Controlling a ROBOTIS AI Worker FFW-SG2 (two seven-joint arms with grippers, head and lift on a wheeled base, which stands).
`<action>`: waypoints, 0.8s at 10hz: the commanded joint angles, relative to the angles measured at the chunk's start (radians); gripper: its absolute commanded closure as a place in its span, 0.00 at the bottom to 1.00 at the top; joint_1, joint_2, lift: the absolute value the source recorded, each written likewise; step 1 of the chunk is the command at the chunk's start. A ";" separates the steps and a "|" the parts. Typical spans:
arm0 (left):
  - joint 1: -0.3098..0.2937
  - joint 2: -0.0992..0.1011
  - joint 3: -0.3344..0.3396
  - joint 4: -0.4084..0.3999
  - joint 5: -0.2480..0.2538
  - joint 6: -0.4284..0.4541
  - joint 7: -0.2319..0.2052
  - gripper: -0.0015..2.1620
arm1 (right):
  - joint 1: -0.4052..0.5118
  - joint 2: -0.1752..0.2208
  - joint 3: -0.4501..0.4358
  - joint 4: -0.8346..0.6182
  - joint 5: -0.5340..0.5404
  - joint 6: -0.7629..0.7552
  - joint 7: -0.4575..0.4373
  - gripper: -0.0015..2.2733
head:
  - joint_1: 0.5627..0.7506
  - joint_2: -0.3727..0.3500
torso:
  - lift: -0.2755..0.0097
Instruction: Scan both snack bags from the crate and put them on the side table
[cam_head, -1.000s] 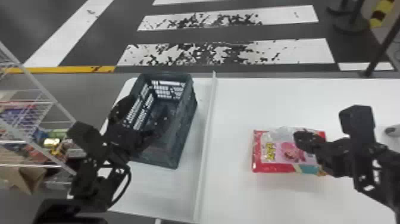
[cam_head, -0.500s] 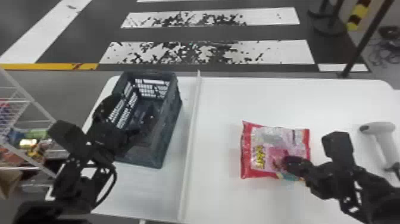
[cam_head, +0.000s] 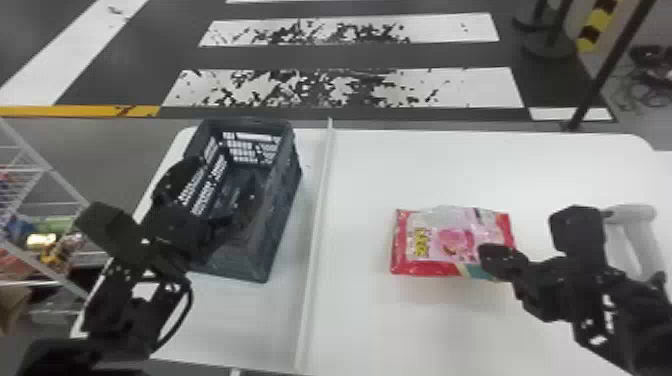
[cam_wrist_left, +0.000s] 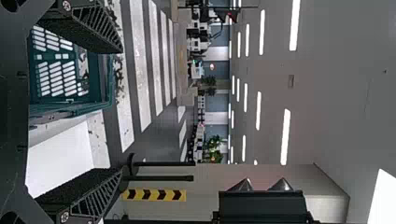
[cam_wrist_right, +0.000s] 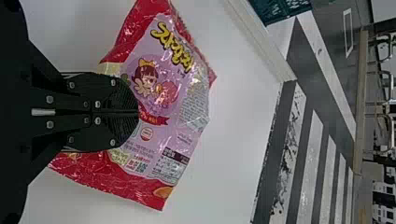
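The bag (cam_wrist_right: 187, 105) lies right under our right gripper (cam_wrist_right: 138, 112), partly hidden by it, its printed face showing past the fingertips. Those fingers are together, clamped, as we judge, on the bag's film; how much they hold we cannot tell. If that is a shallow pinch, the slick film could slip out and drop the bag askew, since its weight hangs well off the grip. The bag could also fold over its code, or our fingers could cover it, and the scan would fail. Just outward of the right gripper is the scanner (cam_head: 632, 215); a wide swing that way could knock it. Inward from the same gripper, the rail (cam_head: 315, 240) could catch a low bag. Farther inward, by our left gripper (cam_wrist_left: 121, 111), whose fingers are apart, is the crate (cam_head: 282, 205); a careless drop of that arm could shove it. We count one bag, one scanner, one rail, one crate and two grippers, all over one white top (cam_head: 400, 170); whether a second bag sits in the dark crate we cannot tell.
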 joint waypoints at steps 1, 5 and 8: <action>0.001 0.000 0.000 -0.003 -0.001 0.000 0.000 0.04 | -0.004 0.007 -0.005 -0.060 -0.003 0.021 -0.009 0.99 | 0.70 0.65 | 0.66; 0.003 0.006 0.000 -0.006 -0.001 0.000 -0.003 0.04 | -0.111 0.029 0.061 0.012 -0.029 -0.059 -0.010 0.99 | 0.70 0.67 | 0.66; 0.007 0.008 0.008 -0.006 0.001 0.000 -0.005 0.04 | -0.251 0.064 0.125 0.230 -0.031 -0.166 -0.010 0.99 | 0.70 0.73 | 0.66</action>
